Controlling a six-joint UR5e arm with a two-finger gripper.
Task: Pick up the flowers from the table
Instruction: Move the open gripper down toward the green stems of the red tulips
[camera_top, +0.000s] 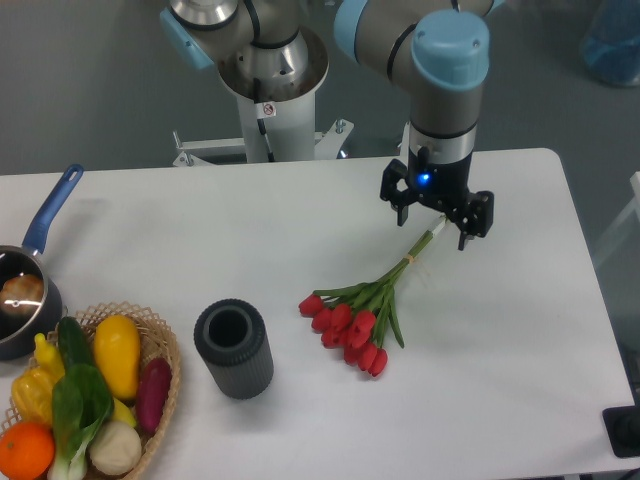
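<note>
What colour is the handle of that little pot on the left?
Blue: the saucepan handle shows clearly in the fixed camera view.

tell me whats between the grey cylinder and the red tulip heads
Nothing: in the fixed camera view, only bare white table separates the grey cylinder from the flowers.
</note>
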